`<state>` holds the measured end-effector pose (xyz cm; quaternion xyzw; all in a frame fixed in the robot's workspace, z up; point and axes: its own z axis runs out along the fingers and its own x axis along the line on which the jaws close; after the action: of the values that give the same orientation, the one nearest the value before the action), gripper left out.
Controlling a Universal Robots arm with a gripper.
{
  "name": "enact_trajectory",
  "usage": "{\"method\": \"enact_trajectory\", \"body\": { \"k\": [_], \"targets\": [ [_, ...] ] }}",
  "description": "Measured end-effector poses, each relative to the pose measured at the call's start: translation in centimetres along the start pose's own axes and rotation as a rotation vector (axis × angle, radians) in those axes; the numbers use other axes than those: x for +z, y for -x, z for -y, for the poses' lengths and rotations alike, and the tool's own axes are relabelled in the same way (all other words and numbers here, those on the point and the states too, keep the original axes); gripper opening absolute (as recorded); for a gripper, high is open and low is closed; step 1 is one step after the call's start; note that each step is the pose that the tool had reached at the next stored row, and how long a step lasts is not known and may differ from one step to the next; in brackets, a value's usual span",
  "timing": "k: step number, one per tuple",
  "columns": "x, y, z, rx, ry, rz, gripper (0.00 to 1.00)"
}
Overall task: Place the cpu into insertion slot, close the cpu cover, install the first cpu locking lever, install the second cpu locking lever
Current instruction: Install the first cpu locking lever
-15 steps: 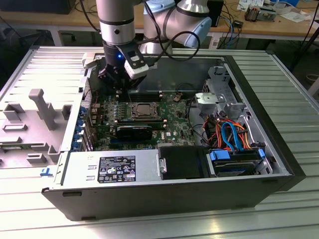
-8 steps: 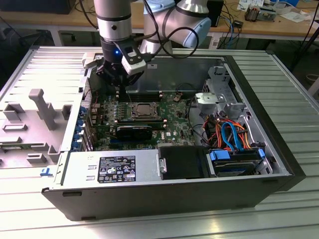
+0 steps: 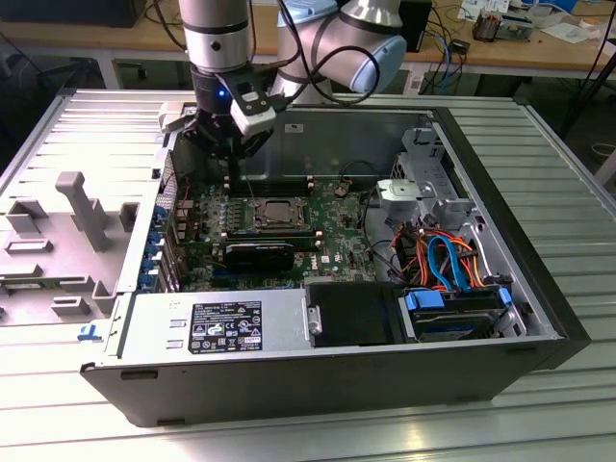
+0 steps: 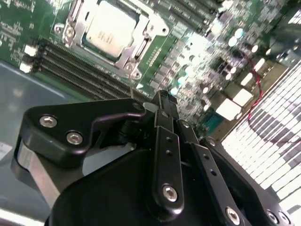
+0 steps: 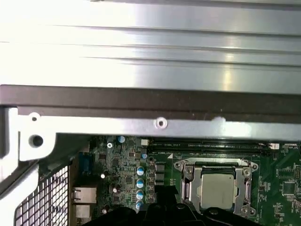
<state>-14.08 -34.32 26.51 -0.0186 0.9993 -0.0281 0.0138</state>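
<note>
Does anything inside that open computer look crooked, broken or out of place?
Nothing stands out. The cpu lies flat and square in its socket, with the cover framing it evenly in both wrist views. The gripper is above the board, beside the socket, touching neither.

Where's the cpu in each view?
Exterior view: cpu mid-board, below the gripper.
Second wrist view: cpu beyond the fingers, framed by the cpu cover.
First wrist view: cpu in the same frame, beside the blue capacitors.
Shared landmark: the black memory slots running along one side of the socket.
</note>
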Motion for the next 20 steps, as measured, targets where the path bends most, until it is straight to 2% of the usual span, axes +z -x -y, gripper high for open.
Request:
{"method": "enact_trajectory", "body": {
  "k": [1, 2, 7, 11, 20],
  "targets": [
    [-0.04, 0.03, -0.81, 0.0, 0.0, 0.0, 0.11],
    [-0.03, 0.04, -1.1, 0.0, 0.0, 0.0, 0.11],
    [0.14, 0.04, -1.35, 0.0, -0.0001, -0.0002, 0.11],
    [0.23, 0.09, -1.88, 0.0, 0.0002, 0.0002, 0.11],
    [0.43, 0.51, -1.92, -0.005, 0.0001, 0.0002, 0.11]
  ]
}}
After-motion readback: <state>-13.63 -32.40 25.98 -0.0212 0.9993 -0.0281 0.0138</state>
